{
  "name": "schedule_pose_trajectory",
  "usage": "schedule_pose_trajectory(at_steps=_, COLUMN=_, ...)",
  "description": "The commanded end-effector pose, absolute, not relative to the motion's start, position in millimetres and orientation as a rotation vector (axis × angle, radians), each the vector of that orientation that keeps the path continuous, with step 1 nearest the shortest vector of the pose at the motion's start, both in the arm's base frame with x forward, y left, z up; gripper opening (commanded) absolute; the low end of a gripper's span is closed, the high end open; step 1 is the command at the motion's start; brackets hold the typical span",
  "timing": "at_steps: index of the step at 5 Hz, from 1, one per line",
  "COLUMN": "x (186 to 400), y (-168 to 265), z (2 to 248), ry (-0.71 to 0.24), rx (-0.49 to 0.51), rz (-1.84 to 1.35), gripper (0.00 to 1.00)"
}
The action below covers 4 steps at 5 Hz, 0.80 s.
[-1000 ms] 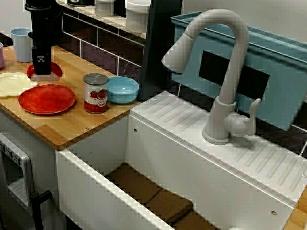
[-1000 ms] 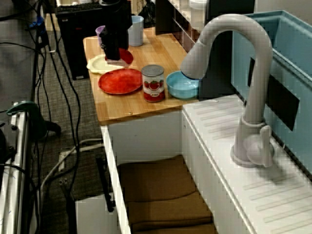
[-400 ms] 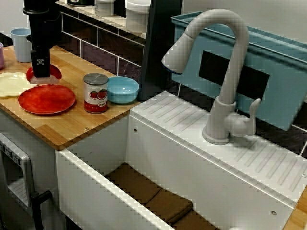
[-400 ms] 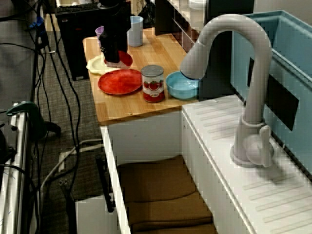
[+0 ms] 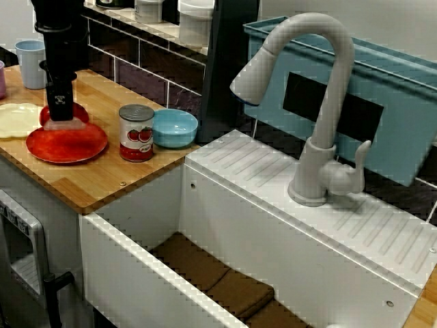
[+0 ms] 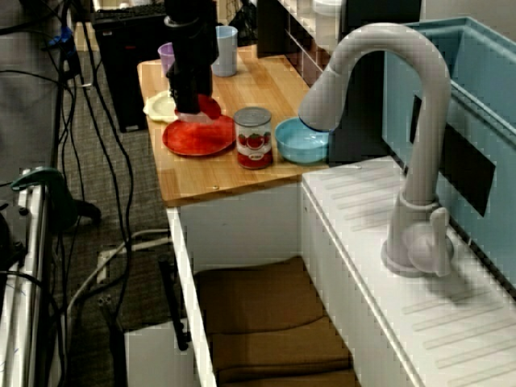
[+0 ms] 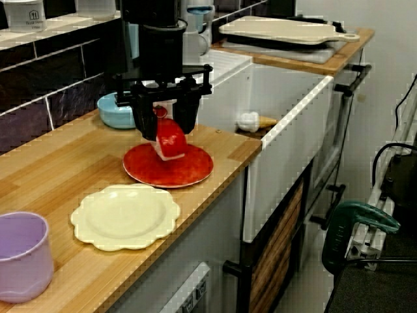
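From the bench-end view, the nearest thing to me is the lilac cup (image 7: pixel 19 257) at the front corner of the bench (image 7: pixel 65 163). Just beyond it lies the cream plate (image 7: pixel 124 216) with its scalloped rim. Past that sits the red plate (image 7: pixel 192 173), close to the cream one but not touching it. Directly over the red plate I see the fingers (image 7: pixel 186 119) closed on a red-and-white piece of toy food, which they grip by its body, its pale side down. Its lower edge is down close to the plate's surface, and I cannot tell from any view whether it touches. Behind the arm is the blue bowl (image 7: pixel 112 107). In the view across the sink the tomato can (image 5: pixel 136 132) stands upright between the red plate and that bowl, just beside both. The same view shows a pale blue cup (image 5: pixel 31 63) at the back of the bench, well apart from the fingers. Beyond the bench comes the white sink (image 7: pixel 293 124), with brown cloths (image 5: pixel 212 273) lying on its floor and the grey tap (image 5: pixel 321 102) arching over it from the far rim. Farthest off in the bench-end view, a pale cutting board (image 7: pixel 287 29) lies on the counter past the sink.
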<state>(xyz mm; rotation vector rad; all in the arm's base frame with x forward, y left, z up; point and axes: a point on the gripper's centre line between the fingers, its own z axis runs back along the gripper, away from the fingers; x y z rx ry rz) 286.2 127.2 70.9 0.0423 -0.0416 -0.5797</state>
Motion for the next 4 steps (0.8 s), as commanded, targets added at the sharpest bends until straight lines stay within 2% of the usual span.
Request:
schedule_pose_trajectory(at_steps=1, x=301, y=128, z=80, ry=-0.067, rx=0.082, rz=-0.564, gripper=0.0)
schedule_pose_trajectory(at_steps=2, x=301, y=131, z=80, ry=-0.073, rx=0.079, rz=-0.55, gripper=1.0)
schedule_pose_trajectory(at_steps=4, x=295, y=138, z=91, ry=-0.086, rx=0.065, rz=-0.502, gripper=1.0)
